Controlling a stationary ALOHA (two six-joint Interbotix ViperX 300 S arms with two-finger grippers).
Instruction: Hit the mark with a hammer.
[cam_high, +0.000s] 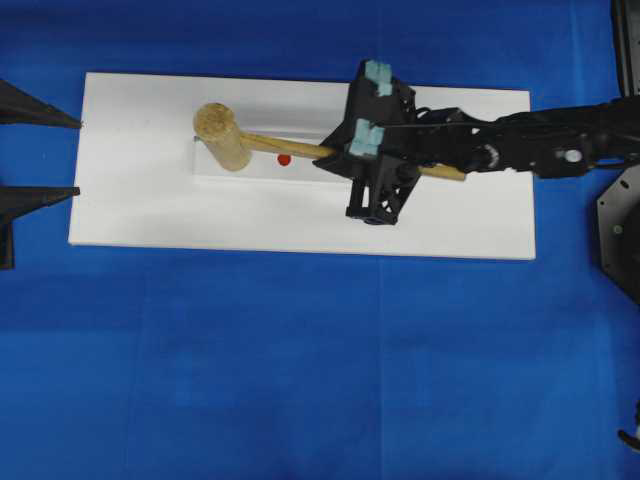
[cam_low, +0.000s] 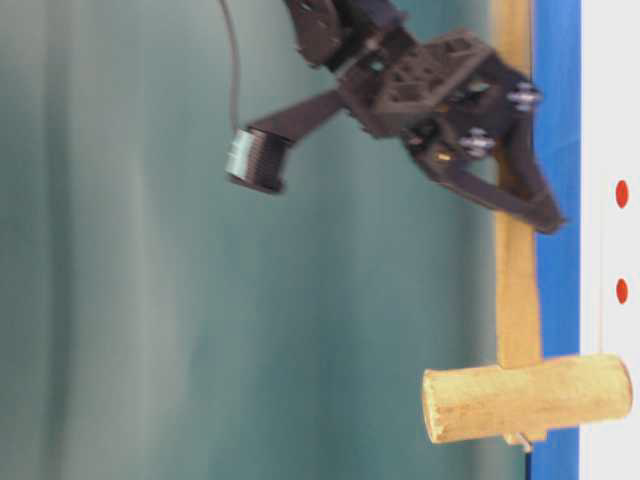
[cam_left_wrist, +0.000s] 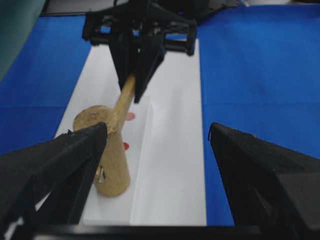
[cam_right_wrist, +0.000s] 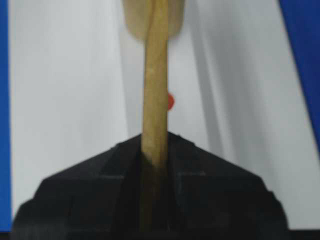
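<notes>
Gripping the hammer (cam_high: 235, 140) by its slim wooden handle, my right gripper (cam_high: 340, 152) was clamped tight, the thick tan head over the white board (cam_high: 150, 220) beside a red dot (cam_high: 284, 159). Blue cloth (cam_high: 300, 360) lay around. My left gripper (cam_high: 78, 157) stood wide apart at the board's end, holding nothing.

blue tablecloth (cam_high: 300, 380), perhaps teal backdrop (cam_low: 120, 300)

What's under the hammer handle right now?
Under the hammer handle lies the white board, with a red mark showing beside it. The right gripper, shut on the handle, hides the board beneath it.
</notes>
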